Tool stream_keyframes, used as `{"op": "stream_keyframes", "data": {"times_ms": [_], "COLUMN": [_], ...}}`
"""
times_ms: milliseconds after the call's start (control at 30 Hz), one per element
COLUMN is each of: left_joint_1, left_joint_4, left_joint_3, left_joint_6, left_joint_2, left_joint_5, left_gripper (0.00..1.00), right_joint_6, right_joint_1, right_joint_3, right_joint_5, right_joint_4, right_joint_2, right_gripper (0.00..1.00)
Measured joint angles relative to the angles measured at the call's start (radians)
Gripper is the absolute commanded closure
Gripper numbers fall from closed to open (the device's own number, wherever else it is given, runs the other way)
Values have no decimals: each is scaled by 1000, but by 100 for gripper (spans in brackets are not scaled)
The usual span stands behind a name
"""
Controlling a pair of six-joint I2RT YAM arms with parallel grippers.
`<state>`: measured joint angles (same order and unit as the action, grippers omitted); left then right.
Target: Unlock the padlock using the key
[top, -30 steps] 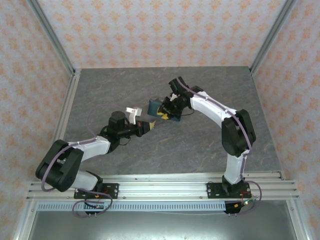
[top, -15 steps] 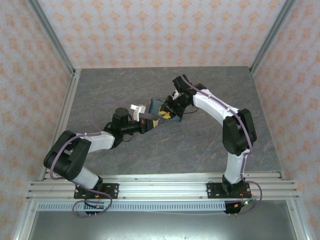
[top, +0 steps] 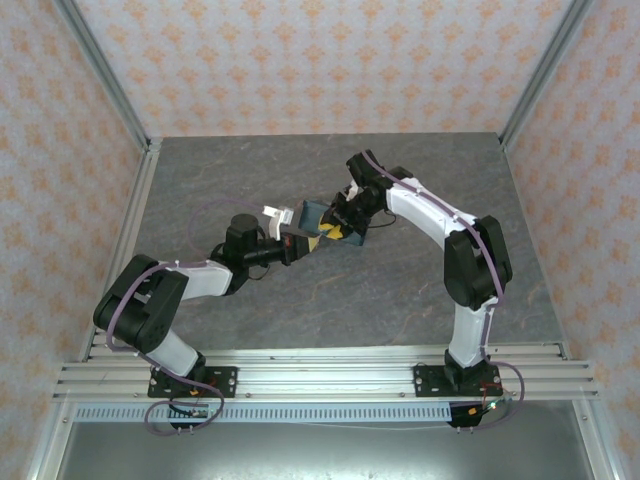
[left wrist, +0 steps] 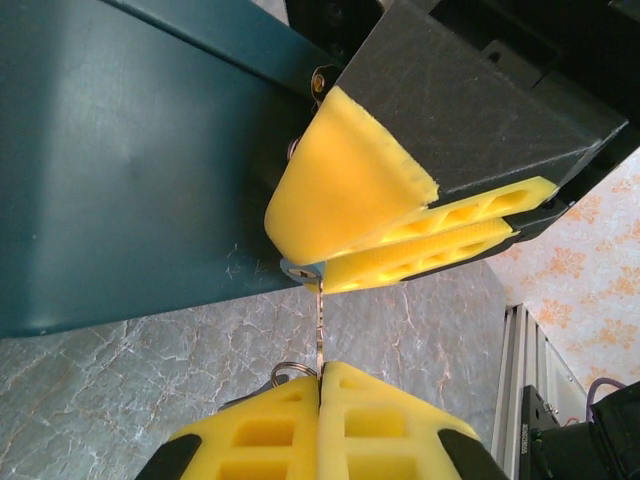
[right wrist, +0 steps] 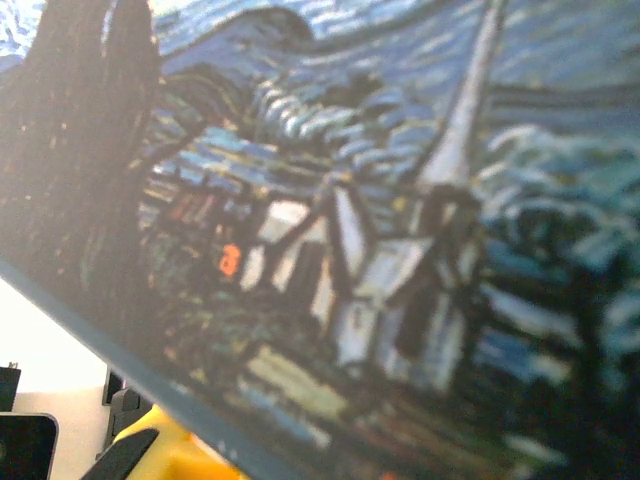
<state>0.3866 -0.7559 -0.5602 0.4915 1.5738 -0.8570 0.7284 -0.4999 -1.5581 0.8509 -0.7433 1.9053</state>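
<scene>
Yellow left fingers (left wrist: 390, 430) tight on key (left wrist: 319, 330), arm (top: 195, 278) outstretched toward padlock (left wrist: 300, 268).

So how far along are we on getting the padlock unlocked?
Done: the key is pinched in the left gripper, and the right gripper clamps the padlock beside the tin. In hand: the key's tip touches the padlock, apparently at the keyhole. Left: seat the key fully, turn it, and pull the padlock open; nothing here shows it open.
</scene>
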Motion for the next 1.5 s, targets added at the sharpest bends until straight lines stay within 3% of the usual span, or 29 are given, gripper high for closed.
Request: {"op": "stream_keyframes", "data": {"times_ms": [667, 1500], "left_joint_1": [0, -3], "left_joint_4": [-50, -218], "left_joint_3": [6, 8], "left_joint_6": [-9, 95], "left_joint_2": [25, 115], "left_joint_5": [0, -39], "left_gripper": [100, 100], "right_joint_6": [0, -30], "right_joint_1": [13, 41], "right_joint_3": [0, 0], "right_joint_5": [35, 89], "right_joint_4": [-1, -5], "right_joint_2": [0, 1], "right_gripper": [100, 100]}}
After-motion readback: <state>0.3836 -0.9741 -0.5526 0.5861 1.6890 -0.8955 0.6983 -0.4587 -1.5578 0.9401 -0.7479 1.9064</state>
